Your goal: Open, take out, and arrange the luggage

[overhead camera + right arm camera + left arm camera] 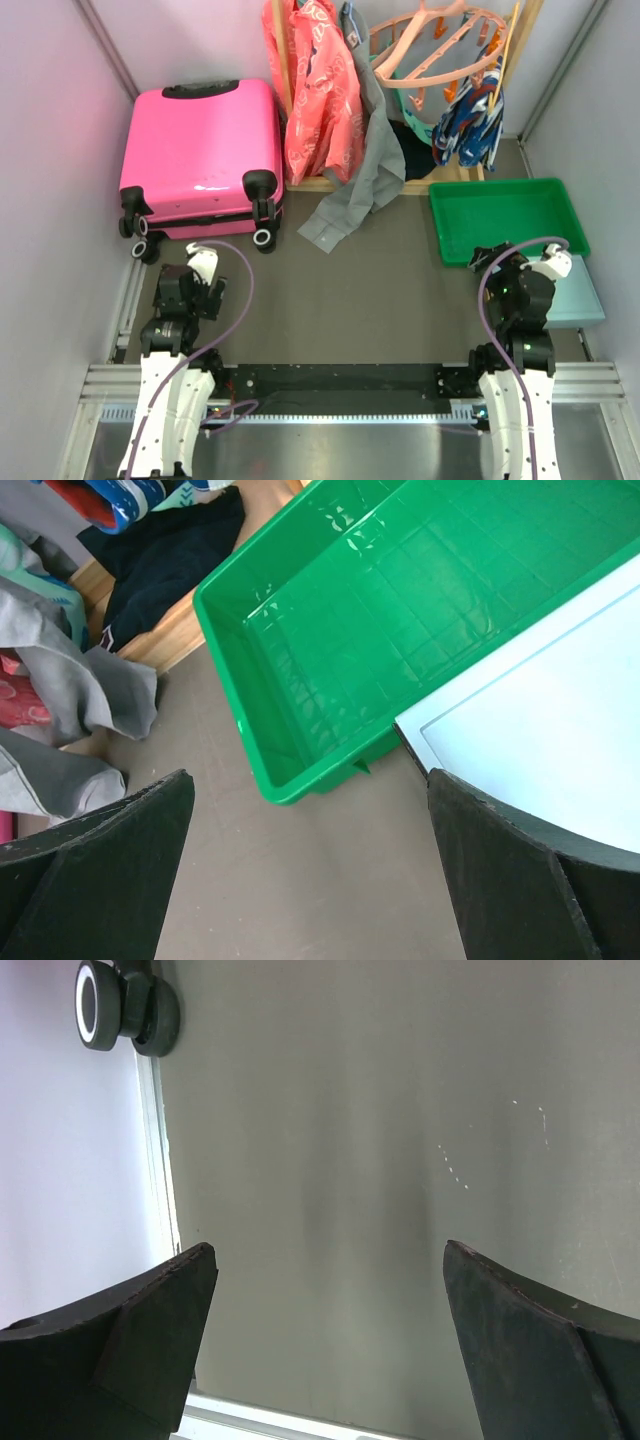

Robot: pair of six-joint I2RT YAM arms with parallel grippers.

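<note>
The hot-pink luggage (203,155) lies closed and flat at the far left, its black wheels toward me and its handle at the far end. One of its wheels (100,1003) shows at the top left of the left wrist view. My left gripper (205,268) is open and empty just in front of the luggage's near-left wheels; it also shows in the left wrist view (330,1250). My right gripper (490,258) is open and empty at the near edge of the green tray, and shows in the right wrist view (310,775).
A green plastic tray (505,218) stands at the right with a pale teal flat box (580,300) beside it. A wooden rack (285,90) at the back holds clothes (320,90) and hangers; a grey garment (350,205) trails onto the table. Walls close both sides.
</note>
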